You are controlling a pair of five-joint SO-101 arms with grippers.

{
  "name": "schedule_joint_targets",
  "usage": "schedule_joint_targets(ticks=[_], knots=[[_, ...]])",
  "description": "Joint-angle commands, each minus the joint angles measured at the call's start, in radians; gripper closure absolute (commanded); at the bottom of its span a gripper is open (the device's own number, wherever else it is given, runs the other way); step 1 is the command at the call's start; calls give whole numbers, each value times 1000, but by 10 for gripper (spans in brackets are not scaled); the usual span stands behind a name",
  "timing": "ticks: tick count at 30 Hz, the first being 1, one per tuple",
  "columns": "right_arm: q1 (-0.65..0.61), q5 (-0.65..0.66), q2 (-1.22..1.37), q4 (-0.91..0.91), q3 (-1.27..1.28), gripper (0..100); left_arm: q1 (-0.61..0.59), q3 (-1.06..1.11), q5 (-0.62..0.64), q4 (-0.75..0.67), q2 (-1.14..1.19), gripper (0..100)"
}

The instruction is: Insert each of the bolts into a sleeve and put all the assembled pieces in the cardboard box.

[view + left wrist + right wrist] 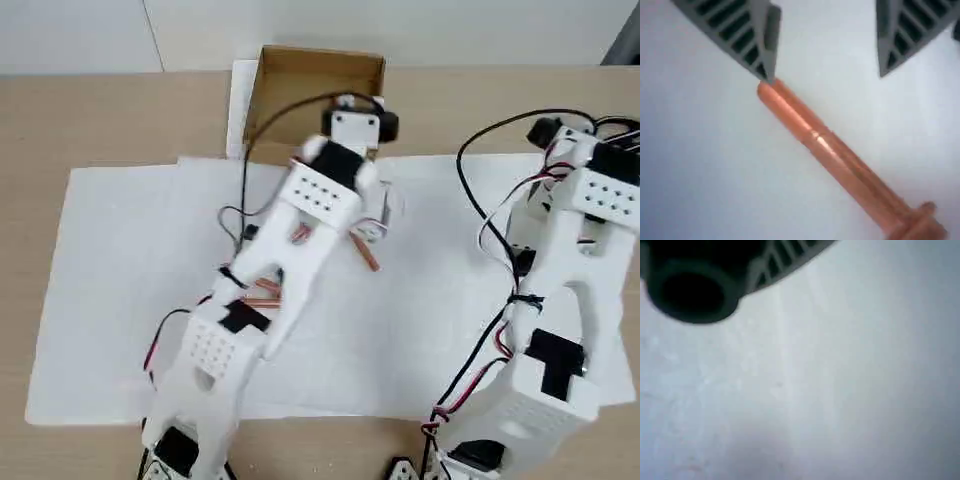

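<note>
The left end effector, jaws apart, hangs over the bolt. It appears light, rigid and probably slick: grip mid-shaft, clear of the head.

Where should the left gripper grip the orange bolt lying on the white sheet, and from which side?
Grip the bolt on its shaft near the flanged head, coming down from above with the open left gripper straddling it crosswise. It lies flat on the sheet, and that hold likely leaves the tip free for insertion.
</note>
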Motion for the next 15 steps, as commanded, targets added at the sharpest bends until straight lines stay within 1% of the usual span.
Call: schedule_joint_targets(ticks=[1,4,8,12,15], knots=[[12,-6,-71,-2,3,994,26,-51,55,-17,31,870],[10,-6,-71,-2,3,994,20,-53,144,-17,63,870],[5,-6,-67,-4,3,994,-26,-54,288,-29,72,870],[4,-6,-65,-10,3,994,-49,-97,344,-38,75,870],[4,-6,-65,-10,3,994,-40,-107,348,-49,78,870]])
